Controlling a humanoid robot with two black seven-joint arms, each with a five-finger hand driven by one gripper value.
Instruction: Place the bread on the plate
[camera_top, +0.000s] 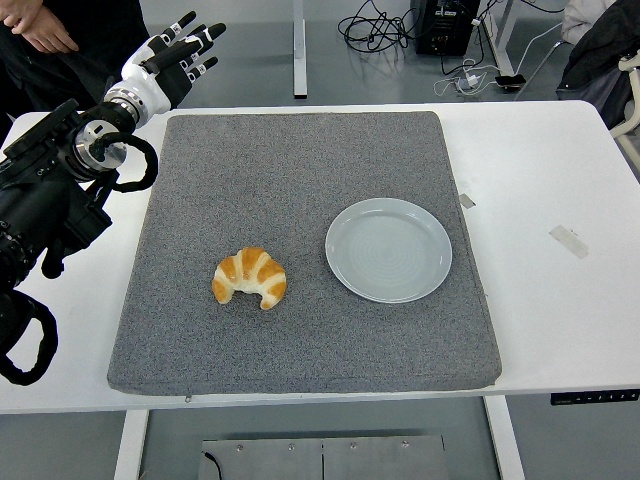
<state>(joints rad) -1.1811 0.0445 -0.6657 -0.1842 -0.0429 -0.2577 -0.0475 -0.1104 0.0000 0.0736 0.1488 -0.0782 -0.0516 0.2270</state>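
A golden croissant-shaped bread (250, 277) lies on the grey mat (300, 170), left of centre toward the near edge. A pale grey-blue plate (388, 249) sits on the mat to the bread's right, empty. My left hand (178, 55) is raised at the far left corner of the mat, well away from the bread, with its fingers spread and holding nothing. My right arm is out of view.
The mat covers most of the white table (540, 180). Small tape pieces (568, 241) lie on the table at right. A person (45, 25) stands at the top left. Cables and a box (445, 25) lie on the floor beyond.
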